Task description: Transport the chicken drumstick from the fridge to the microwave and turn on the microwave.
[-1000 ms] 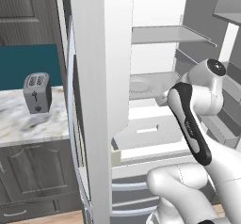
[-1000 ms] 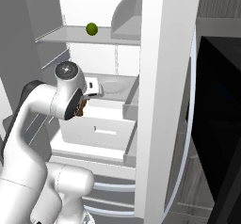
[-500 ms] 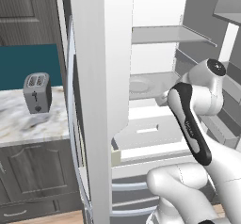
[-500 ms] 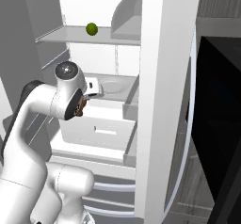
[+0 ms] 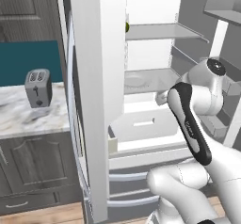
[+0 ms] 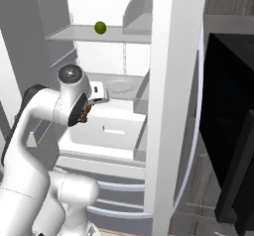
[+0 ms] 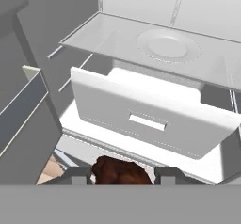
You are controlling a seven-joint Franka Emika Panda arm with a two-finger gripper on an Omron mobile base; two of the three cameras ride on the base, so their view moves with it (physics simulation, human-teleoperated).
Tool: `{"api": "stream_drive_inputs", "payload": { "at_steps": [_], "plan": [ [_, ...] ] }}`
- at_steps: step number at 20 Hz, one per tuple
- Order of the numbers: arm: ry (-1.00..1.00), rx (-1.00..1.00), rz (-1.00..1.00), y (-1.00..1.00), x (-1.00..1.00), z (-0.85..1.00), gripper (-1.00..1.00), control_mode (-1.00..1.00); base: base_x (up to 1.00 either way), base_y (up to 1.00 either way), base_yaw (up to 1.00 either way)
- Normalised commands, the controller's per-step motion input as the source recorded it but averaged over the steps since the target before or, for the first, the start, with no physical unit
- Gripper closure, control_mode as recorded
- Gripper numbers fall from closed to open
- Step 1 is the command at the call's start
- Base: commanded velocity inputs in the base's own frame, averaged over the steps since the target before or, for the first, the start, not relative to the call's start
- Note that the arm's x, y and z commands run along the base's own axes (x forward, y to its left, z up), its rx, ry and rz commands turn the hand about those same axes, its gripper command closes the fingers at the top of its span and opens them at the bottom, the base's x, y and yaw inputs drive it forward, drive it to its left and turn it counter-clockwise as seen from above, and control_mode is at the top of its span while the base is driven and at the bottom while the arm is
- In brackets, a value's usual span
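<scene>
The chicken drumstick, dark orange-brown, sits between my two finger tips at the bottom of the hand view, and my gripper is shut on it. From the right base view the gripper hangs in front of the open fridge, just outside the middle shelf, with the brown drumstick showing under the hand. The black microwave stands to the right of the fridge, its dark glass door open. In the left base view the arm's upper links cover the hand in front of the fridge.
A pale round plate lies on the middle shelf above a pulled-out white drawer. A green lime rests on the upper shelf. A grey toaster stands on the marble counter left of the fridge.
</scene>
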Motion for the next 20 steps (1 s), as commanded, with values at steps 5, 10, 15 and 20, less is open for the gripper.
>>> {"api": "stream_drive_inputs", "payload": {
  "at_steps": [5, 10, 15, 20],
  "plan": [
    [0.00, 0.00, 0.00, 0.00, 0.00, 0.00, 1.00, 1.00, -0.54, 0.00, 0.00],
    [0.00, 0.00, 0.00, 0.00, 0.00, 0.00, 1.00, 1.00, -0.67, 0.00, 0.00],
    [0.00, 0.00, 0.00, 0.00, 0.00, 0.00, 1.00, 1.00, -0.67, 0.06, 0.00],
    [0.00, 0.00, 0.00, 0.00, 0.00, 0.00, 1.00, 1.00, -0.70, 0.07, -0.03]
  ]
}}
